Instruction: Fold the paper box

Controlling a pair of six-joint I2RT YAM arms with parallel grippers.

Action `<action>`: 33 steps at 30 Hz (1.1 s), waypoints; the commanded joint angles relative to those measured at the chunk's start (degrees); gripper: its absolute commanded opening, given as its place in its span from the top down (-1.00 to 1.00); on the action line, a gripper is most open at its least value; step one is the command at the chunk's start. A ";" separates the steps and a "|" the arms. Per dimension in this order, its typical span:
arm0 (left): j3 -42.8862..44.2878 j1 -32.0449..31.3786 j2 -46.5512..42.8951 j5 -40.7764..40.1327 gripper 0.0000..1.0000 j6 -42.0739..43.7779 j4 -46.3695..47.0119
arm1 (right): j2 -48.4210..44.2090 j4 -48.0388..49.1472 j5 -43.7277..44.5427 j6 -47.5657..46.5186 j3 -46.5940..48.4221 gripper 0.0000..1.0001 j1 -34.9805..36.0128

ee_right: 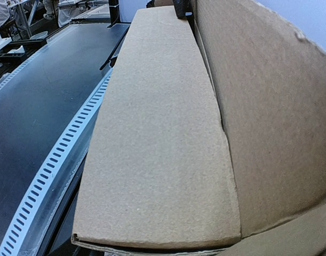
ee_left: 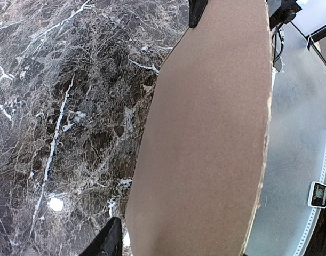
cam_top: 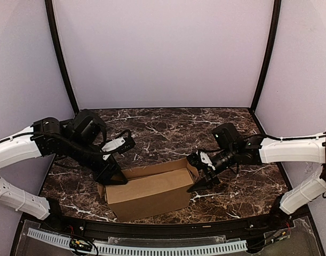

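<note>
Pincers at both ends of the paper box (cam_top: 152, 194).
Left gripper (cam_top: 113, 178): fingers (ee_left: 110, 241) part-spread, cardboard between them, grip unclear. Right gripper (cam_top: 201, 184): cardboard alongside, fingers part-spread.

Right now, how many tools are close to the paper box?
2. The left tool is at the left end of the paper box, and the right tool is at its right end. No other tool is in view.

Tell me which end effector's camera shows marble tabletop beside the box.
The left end effector: its view shows the plain brown corrugated cardboard box against dark veined marble table. The right end effector's shows cardboard and a slotted white rail.
</note>
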 commanded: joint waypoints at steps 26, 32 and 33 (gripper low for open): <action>-1.05 -4.86 1.66 -5.12 0.99 -4.28 -3.71 | -9.30 14.93 5.18 11.31 -8.15 0.04 -0.29; -0.89 -5.17 1.66 -5.52 0.99 -5.03 -3.22 | -12.10 16.58 9.74 15.67 -9.46 -0.37 -0.24; -0.66 -5.20 1.82 -5.66 0.99 -5.15 -3.26 | -12.42 17.27 10.56 16.81 -9.77 -0.42 -0.24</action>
